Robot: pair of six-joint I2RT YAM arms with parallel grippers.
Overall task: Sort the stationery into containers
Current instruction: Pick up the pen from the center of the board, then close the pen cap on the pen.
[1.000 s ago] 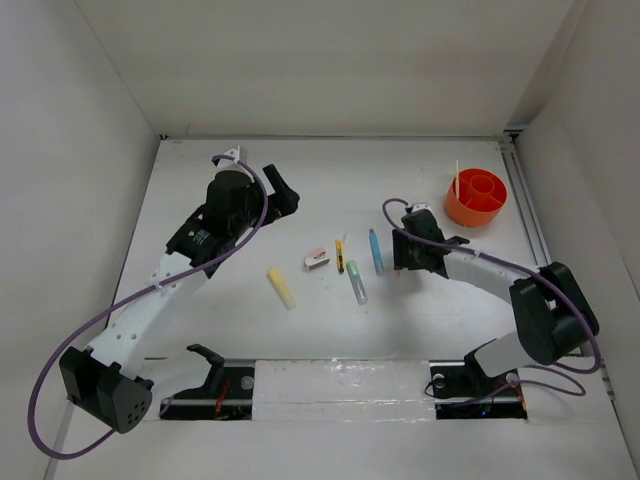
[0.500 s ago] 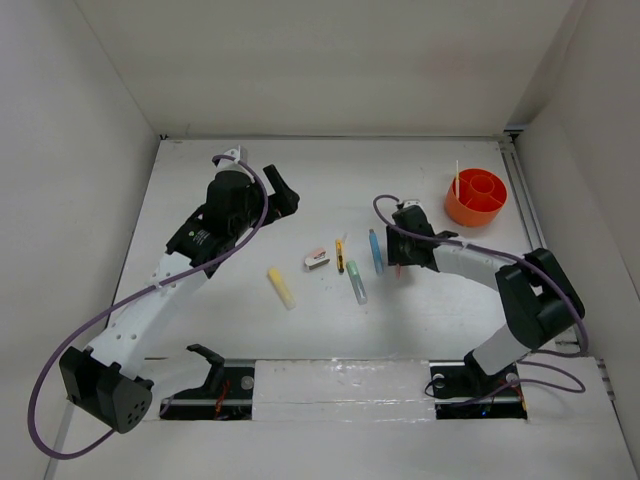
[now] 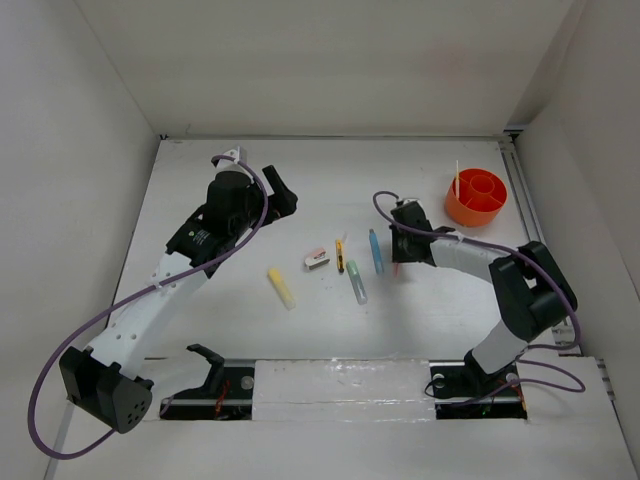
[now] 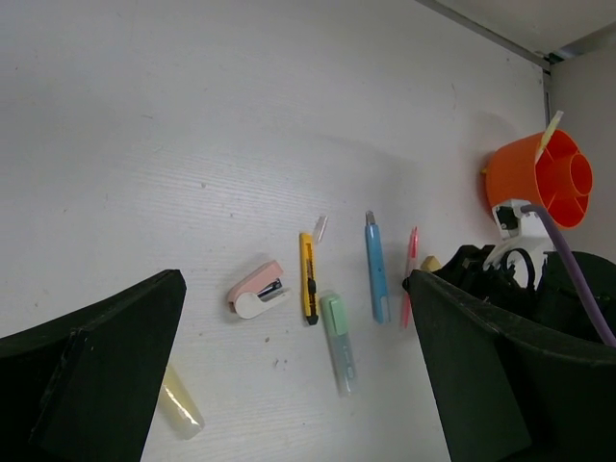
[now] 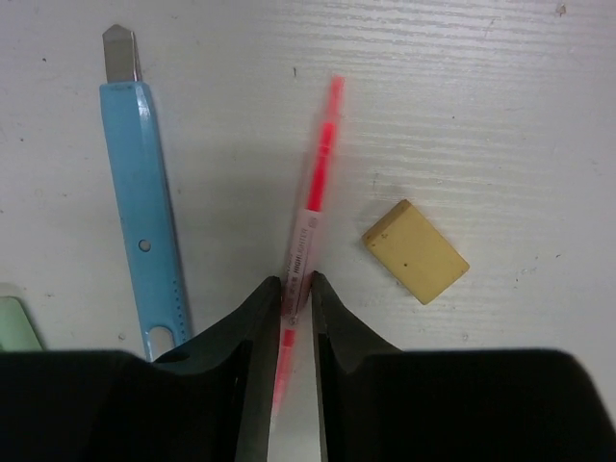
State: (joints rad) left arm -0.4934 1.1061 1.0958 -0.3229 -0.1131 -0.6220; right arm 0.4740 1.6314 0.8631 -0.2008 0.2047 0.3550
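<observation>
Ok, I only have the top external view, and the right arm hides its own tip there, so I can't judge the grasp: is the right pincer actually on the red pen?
Observer: Yes. In the right wrist view the right pincer has both fingers pressed against the sides of the thin red pen.
Operator: Anything else caught between them?
Observer: No. The tan block lies apart on one side of the pen, and the blue cutter lies apart on the other.

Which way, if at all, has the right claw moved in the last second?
Yes. The right gripper has slid left in the overhead view, closer to the blue pen, farther from the orange cup, and pinches the thin red pen.
</observation>
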